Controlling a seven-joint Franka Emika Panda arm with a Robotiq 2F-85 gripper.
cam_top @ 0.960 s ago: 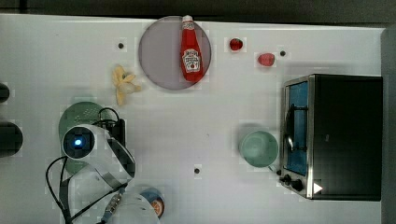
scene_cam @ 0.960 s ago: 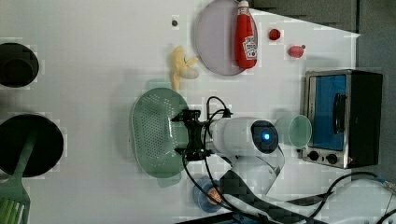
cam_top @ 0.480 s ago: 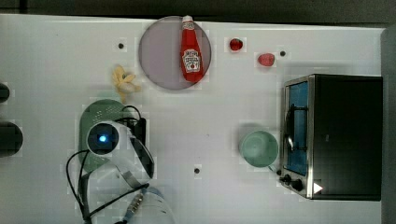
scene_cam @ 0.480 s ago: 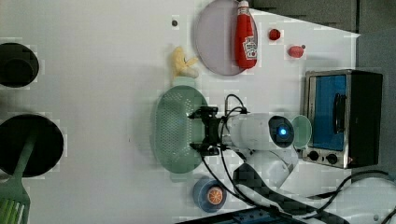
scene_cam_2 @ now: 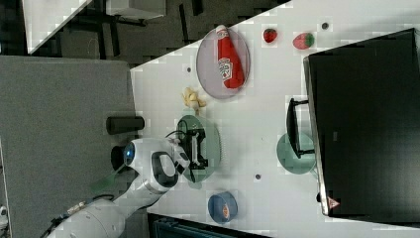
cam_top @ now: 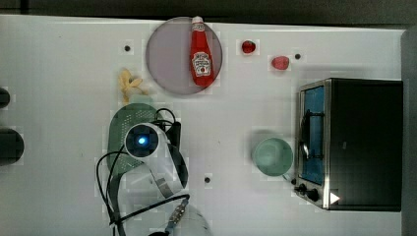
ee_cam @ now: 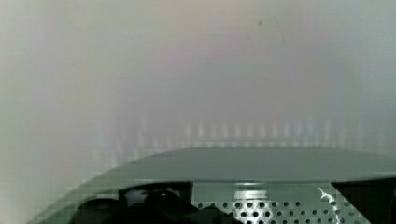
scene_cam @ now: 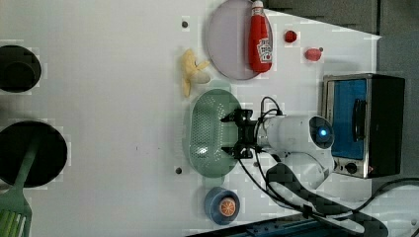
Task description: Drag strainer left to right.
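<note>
The strainer is a pale mint-green oval with a grid of small holes, lying on the white table below the banana in the left view. My gripper is open, its two black fingers spread wide over the strainer's right side in the left view. In the top view the white arm covers most of the strainer. In the right view the gripper stands over the strainer. The wrist view shows the strainer's rim and holes close up.
A ketchup bottle lies on a grey plate. A banana is just beyond the strainer. A round green bowl sits in front of the toaster oven. A blue tin stands near the table edge.
The arm and the strainer have both slid to the right in the top view and the left view. The gripper has stayed open.
</note>
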